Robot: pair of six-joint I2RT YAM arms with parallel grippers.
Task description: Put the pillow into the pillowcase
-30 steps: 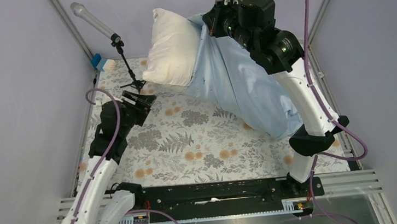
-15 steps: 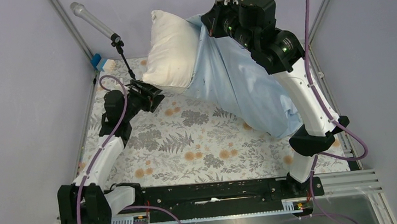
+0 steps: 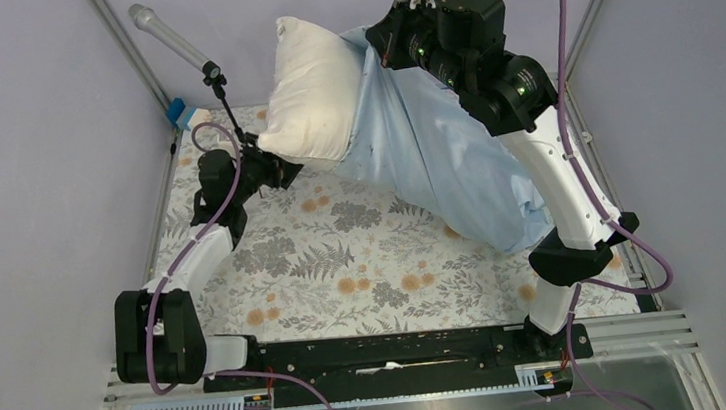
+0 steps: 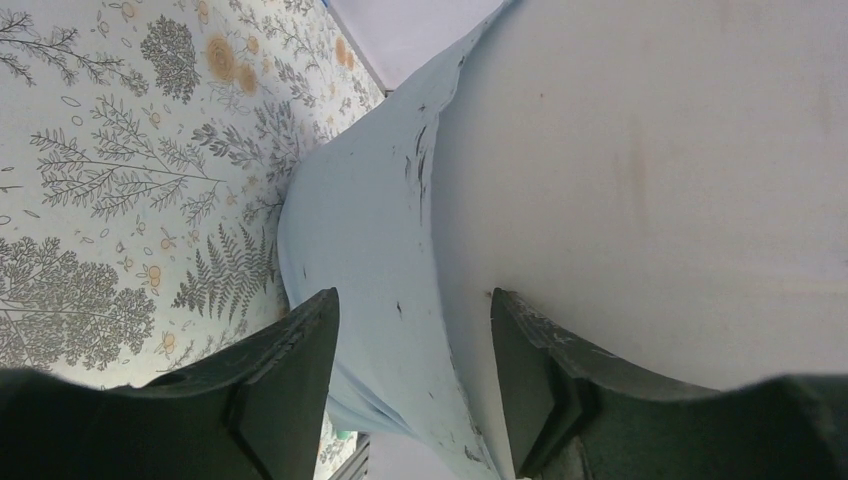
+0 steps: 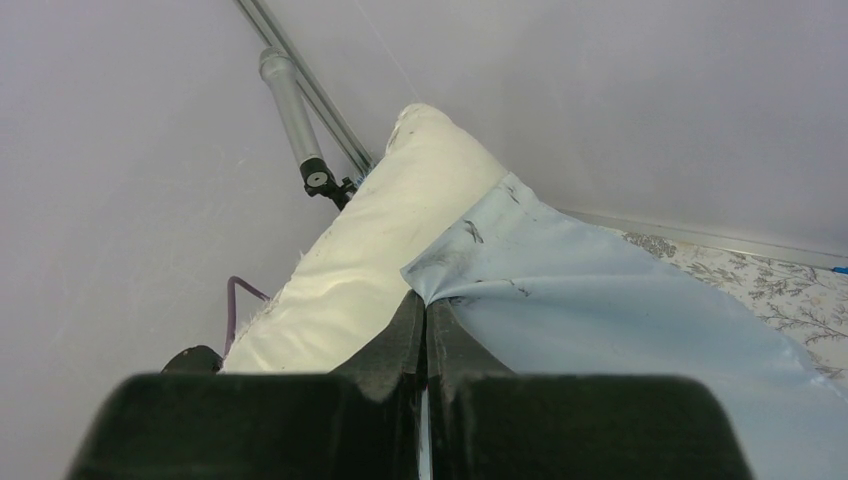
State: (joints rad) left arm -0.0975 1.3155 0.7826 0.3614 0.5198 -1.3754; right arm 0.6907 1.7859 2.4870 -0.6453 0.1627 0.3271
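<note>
Forward has swung the left gripper [image 3: 273, 170] since a second ago, jaws parted and pinching nothing at the lower corner of the pillow [image 3: 312, 84], which sits half inside the pillowcase [image 3: 445, 157], its hem clamped tight by the right gripper [image 5: 425, 305] high above the floral tablecloth [image 3: 343, 252].

The pillow [image 3: 313, 89] hangs above the far edge of the tabletop [image 3: 364, 255], its right part inside the pillowcase [image 3: 434, 148] and its left part sticking out of the mouth. The right claw [image 3: 379, 48] is above the far edge, on the pillowcase's top hem. From there the pillowcase slopes down to the tabletop's right edge, beside the right arm [image 3: 563, 186]. The left claw [image 3: 285, 169] sits under the pillow's lower left end, near the far left corner. A microphone stand [image 3: 226, 103] stands at that corner, left of the pillow
</note>
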